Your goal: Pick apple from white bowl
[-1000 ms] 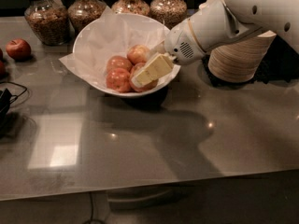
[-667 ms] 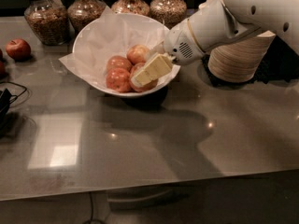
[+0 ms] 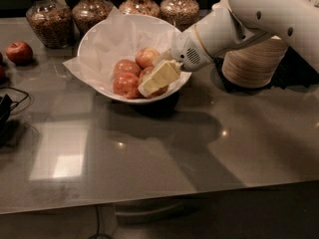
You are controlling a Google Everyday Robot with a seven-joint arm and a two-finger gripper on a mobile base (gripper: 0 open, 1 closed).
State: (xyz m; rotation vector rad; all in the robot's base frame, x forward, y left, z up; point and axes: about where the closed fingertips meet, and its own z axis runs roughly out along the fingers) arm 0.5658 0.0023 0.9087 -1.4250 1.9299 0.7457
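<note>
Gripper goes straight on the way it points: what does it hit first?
Probably the apple partly hidden beneath the gripper, inside the white bowl; depth unclear, it may already touch.

Grey table (image 3: 149,153) — white bowl (image 3: 160,33), four jars (image 3: 49,21), lone red apple (image 3: 19,52), stacked beige bowls (image 3: 251,63) — hand (image 3: 158,78) inside white bowl.

Slight downward movement recorded - the gripper (image 3: 148,86) remains at the right side of the white bowl (image 3: 119,97).

Hand (image 3: 148,87) in white bowl (image 3: 132,100) — apple (image 3: 146,74) half-hidden
</note>
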